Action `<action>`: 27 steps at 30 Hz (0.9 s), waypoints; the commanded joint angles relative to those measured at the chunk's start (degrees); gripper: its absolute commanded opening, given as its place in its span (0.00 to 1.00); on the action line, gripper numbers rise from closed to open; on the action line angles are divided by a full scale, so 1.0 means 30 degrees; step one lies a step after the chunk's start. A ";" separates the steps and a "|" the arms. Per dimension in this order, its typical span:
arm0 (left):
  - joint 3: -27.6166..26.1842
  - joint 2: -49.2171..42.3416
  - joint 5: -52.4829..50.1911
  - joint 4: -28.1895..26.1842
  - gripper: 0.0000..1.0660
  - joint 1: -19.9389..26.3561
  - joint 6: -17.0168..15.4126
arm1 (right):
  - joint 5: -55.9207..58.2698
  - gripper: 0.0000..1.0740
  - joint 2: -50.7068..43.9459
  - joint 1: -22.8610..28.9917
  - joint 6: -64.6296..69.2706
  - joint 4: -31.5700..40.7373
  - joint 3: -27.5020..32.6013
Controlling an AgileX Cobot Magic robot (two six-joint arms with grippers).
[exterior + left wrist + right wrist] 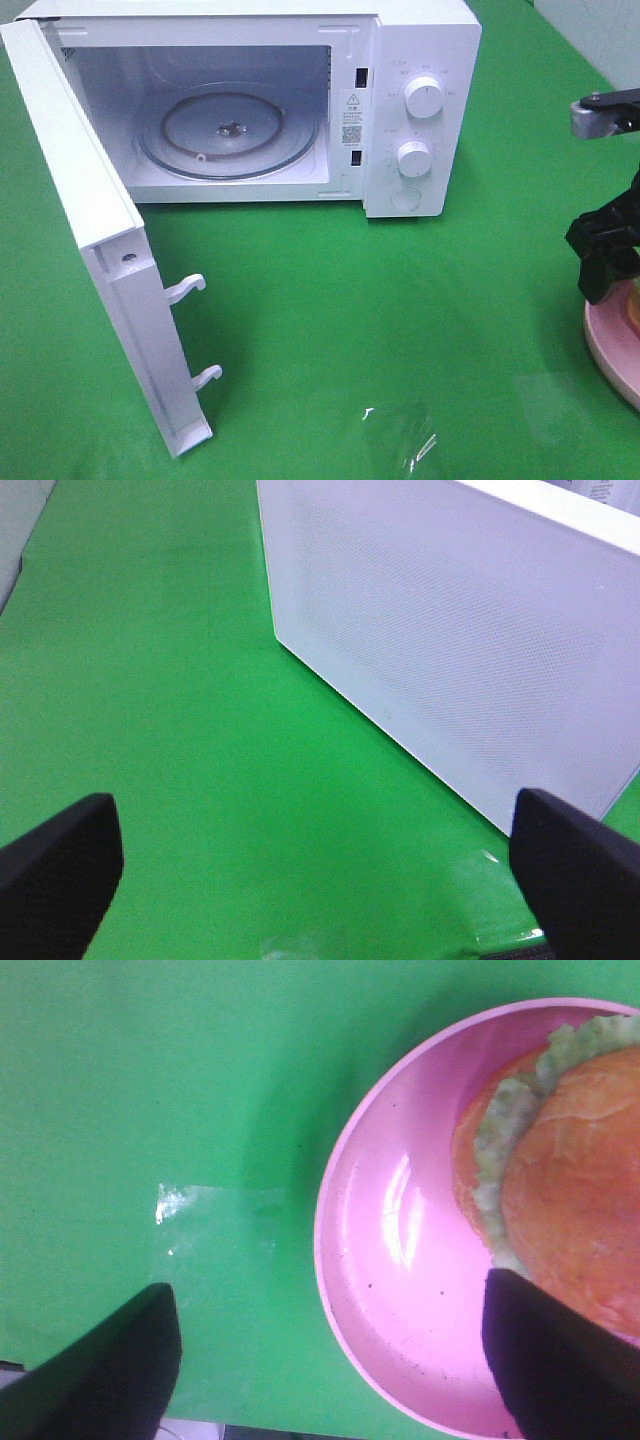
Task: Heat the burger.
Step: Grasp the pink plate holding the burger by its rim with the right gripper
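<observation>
The burger (575,1200), with a golden-brown bun and green lettuce, sits on the pink round plate (400,1260). In the exterior high view only a sliver of it (633,303) shows at the right edge, on the plate (612,350). My right gripper (330,1370) is open just above the plate's rim, with one finger by the burger and the other over the cloth. It also shows in the exterior high view (600,285). The white microwave (420,110) stands open with its glass turntable (230,130) bare. My left gripper (320,880) is open and empty, facing the outside of the door (450,650).
The microwave door (110,290) swings out to the front left, and two latch hooks (190,288) stick out from it. A shiny clear patch (400,435) lies on the green cloth near the front. A second arm part (605,110) hangs at the right edge.
</observation>
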 commanded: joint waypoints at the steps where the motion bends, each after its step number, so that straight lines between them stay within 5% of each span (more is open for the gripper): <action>1: 0.0057 -0.0057 -0.0248 -0.0153 0.92 0.0095 0.0038 | -0.1184 0.71 -0.0115 -0.0095 0.0038 0.0000 0.0840; 15: 0.0057 -0.0057 -0.0248 -0.0153 0.92 0.0095 0.0038 | -0.4488 0.71 -0.0057 -0.0095 0.0038 -0.1547 0.3915; 27: 0.0057 -0.0057 -0.0248 -0.0153 0.92 0.0095 0.0038 | -0.6283 0.71 0.0630 -0.0095 0.0554 -0.2063 0.4335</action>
